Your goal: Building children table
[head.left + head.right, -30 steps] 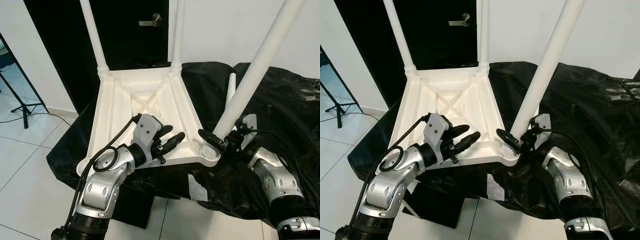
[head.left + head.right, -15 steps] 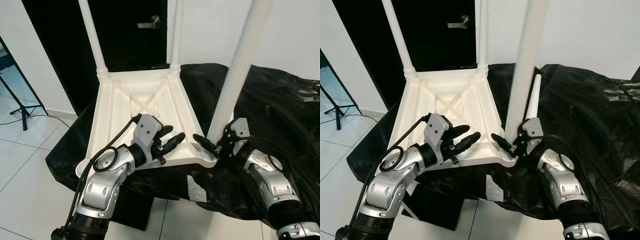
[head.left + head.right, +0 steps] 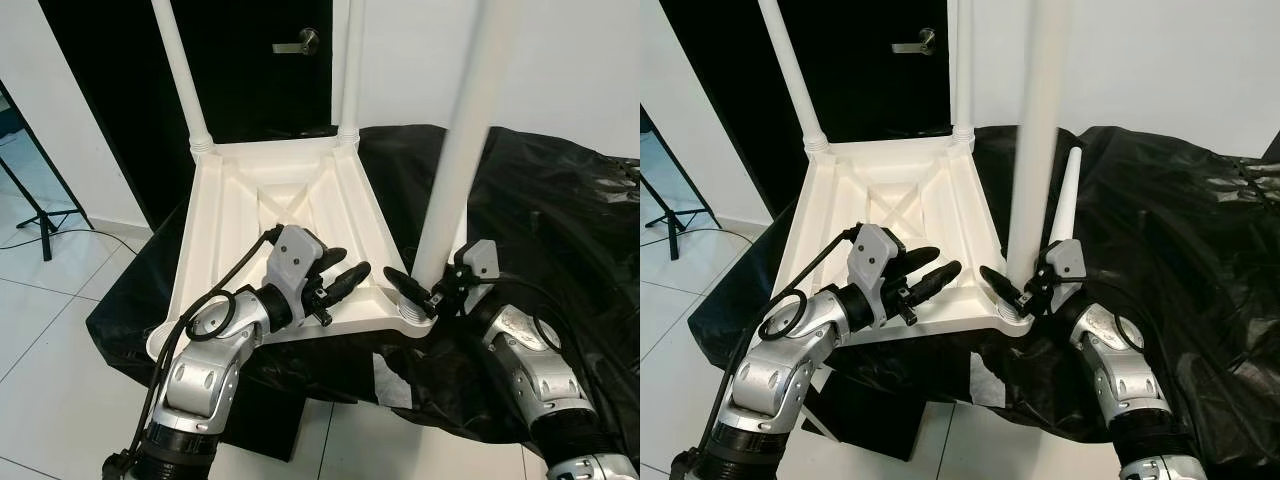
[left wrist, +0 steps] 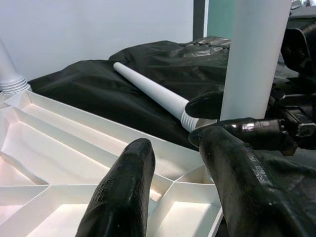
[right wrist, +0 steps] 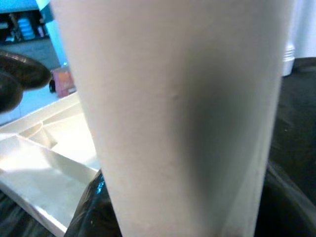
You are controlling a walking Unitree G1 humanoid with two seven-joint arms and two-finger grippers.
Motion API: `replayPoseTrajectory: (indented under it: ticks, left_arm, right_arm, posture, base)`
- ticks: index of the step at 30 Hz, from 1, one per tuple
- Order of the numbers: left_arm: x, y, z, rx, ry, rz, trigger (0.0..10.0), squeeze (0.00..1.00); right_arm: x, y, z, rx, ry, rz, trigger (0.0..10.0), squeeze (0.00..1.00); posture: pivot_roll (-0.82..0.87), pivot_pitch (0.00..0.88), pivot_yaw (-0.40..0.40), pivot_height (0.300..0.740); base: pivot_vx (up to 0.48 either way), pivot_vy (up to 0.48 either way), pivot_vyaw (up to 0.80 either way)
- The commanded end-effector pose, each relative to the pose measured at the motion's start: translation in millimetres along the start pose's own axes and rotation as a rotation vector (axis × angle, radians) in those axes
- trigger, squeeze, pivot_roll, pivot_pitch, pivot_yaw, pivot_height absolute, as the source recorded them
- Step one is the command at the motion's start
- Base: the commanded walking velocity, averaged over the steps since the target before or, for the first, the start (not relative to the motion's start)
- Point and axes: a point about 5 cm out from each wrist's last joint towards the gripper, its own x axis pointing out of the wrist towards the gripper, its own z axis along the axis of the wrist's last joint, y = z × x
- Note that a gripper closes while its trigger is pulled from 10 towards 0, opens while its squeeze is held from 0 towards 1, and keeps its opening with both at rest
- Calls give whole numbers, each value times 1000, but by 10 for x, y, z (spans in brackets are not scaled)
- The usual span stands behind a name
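Note:
A white plastic table top (image 3: 240, 215) lies upside down on a black cloth (image 3: 560, 220). Two white legs (image 3: 178, 70) (image 3: 350, 60) stand in its far corners. My right gripper (image 3: 424, 289) is shut on the base of a third leg (image 3: 455, 150), which stands nearly upright on the near right corner socket (image 3: 412, 315). A loose fourth leg (image 3: 1065, 195) lies on the cloth behind it, and the same loose leg (image 4: 148, 89) appears in the left wrist view. My left gripper (image 3: 352, 263) hovers open over the ribbed underside near the front rim, just left of that socket.
A black door with a metal handle (image 3: 300, 42) is behind the table. A tripod foot (image 3: 30, 215) stands on the tiled floor at left. A dark box (image 3: 255, 420) sits under the front edge, and a white scrap (image 3: 390, 375) lies on the cloth.
The held leg has swung from leaning right to nearly upright over the corner socket, and my right gripper turned with it. My left arm has stayed put.

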Motion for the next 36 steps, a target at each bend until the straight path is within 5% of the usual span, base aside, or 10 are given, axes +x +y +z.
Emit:
replayPoseTrajectory:
  ticks: [1,15,19,22,25,36]
  left_arm:
    - [-12,36,21,2,-1,63,10000,0]
    - [-9,38,22,2,-6,61,10000,0]
    - [-10,39,22,2,-7,62,10000,0]
    - [7,34,20,1,-8,60,10000,0]
    - [21,29,24,1,-10,58,10000,0]
    - [26,30,33,5,-11,51,10000,0]
  right_arm:
    - [-122,120,-445,134,204,-15,10000,0]
    - [-123,209,-467,18,235,-187,10000,0]
    - [-123,226,-465,17,231,-219,10000,0]
    - [-41,337,-375,19,193,-452,10000,0]
    - [-4,397,-321,34,161,-534,10000,0]
    - [43,545,-284,92,149,-621,10000,0]
  posture:
    - [50,0,22,740]
    - [44,0,18,740]
    - [44,0,18,740]
    - [35,0,16,740]
    - [37,0,15,740]
    - [33,0,19,740]
  base:
    - [0,0,0]
    - [0,0,0]
    - [0,0,0]
    - [0,0,0]
    - [0,0,0]
    - [0,0,0]
